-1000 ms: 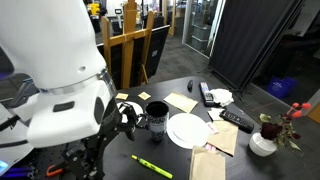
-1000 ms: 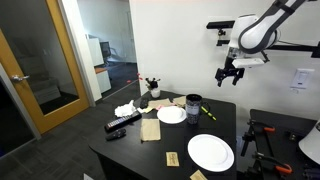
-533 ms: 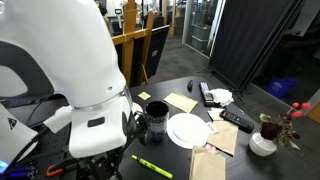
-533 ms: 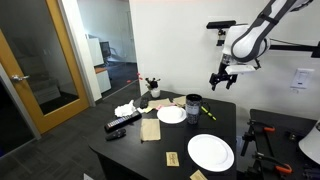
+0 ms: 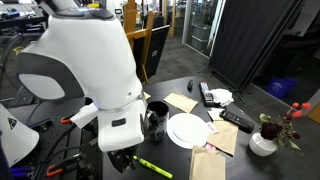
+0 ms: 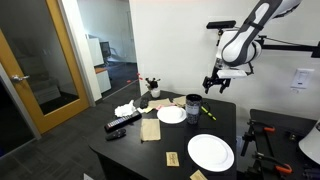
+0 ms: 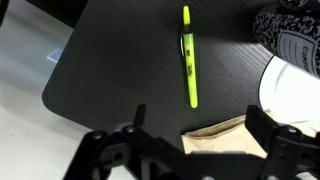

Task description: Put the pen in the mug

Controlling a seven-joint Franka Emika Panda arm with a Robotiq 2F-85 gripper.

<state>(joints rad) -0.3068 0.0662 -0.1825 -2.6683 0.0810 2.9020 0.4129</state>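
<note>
- The arm point(image 5: 85, 60) wears smooth, glossy white shells, bulbous and rounded.
- The gripper point(image 6: 215, 85) is matt black, with angular linkage fingers point(image 7: 108, 150).

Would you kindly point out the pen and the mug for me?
pen point(image 7: 189, 58), wrist view, middle of its barrel.
mug point(image 6: 192, 108), in an exterior view, on its side wall.

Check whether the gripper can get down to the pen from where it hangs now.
Probably yes. In the wrist view the pen lies alone on bare table beneath the open gripper. The mug, plate and brown paper lie aside, not over it.
</note>
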